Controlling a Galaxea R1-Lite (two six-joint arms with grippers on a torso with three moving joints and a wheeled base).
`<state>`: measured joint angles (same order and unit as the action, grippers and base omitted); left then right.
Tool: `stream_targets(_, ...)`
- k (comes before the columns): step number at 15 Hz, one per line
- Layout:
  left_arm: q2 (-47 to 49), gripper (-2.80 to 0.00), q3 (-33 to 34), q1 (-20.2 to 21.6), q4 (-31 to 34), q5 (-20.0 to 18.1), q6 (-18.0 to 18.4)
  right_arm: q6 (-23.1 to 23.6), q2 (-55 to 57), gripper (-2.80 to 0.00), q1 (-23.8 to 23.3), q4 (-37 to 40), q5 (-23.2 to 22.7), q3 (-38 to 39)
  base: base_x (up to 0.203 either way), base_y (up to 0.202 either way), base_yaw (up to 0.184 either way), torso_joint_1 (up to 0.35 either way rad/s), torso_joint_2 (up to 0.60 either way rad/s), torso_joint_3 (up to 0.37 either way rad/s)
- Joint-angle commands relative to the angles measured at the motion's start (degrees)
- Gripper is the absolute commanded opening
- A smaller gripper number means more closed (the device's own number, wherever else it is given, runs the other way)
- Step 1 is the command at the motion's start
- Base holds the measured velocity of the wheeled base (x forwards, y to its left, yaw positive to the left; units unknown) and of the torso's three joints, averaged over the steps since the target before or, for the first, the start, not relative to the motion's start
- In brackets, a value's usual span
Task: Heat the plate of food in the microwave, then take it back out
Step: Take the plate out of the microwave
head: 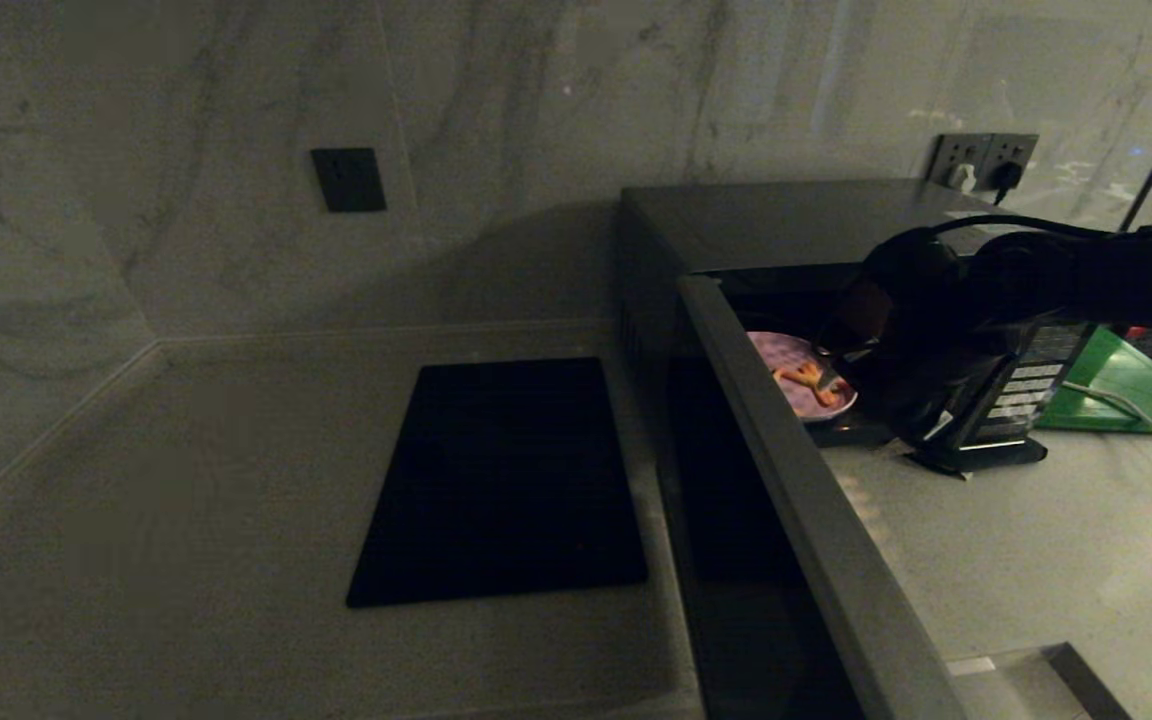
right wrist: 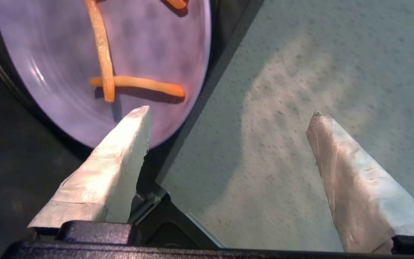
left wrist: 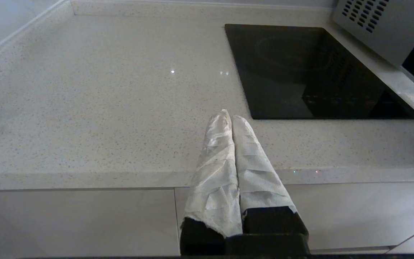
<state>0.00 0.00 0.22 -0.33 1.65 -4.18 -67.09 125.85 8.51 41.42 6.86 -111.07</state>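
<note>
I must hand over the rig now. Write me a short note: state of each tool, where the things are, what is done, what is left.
Right tool: open, empty, at the microwave opening, beside the plate of food.
Left tool: shut, empty, parked over the counter near the cooktop.
Plate sits inside the microwave; door stands open.
Whether heating is done cannot be told.
Left: shut the door and heat if needed, then take the plate out.

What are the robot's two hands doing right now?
Left gripper: shut, holding nothing, parked over the counter.
Right gripper: open, empty, at the plate of food in the microwave.
</note>
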Motion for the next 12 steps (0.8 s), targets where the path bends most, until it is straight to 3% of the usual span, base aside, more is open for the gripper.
stream_targets(1,0.1,-2.80,0.0,0.0,0.0,0.0,0.0,-0.4,1.9,0.00,0.0,0.2,0.0,-1.1,0.000,0.000,0.000,0.000,0.00,0.000)
stream_targets(12,0.1,-2.80,0.0,0.0,0.0,0.0,0.0,-3.7,4.6,0.00,0.0,-4.8,-3.1,-1.8,0.000,0.000,0.000,0.000,0.00,0.000)
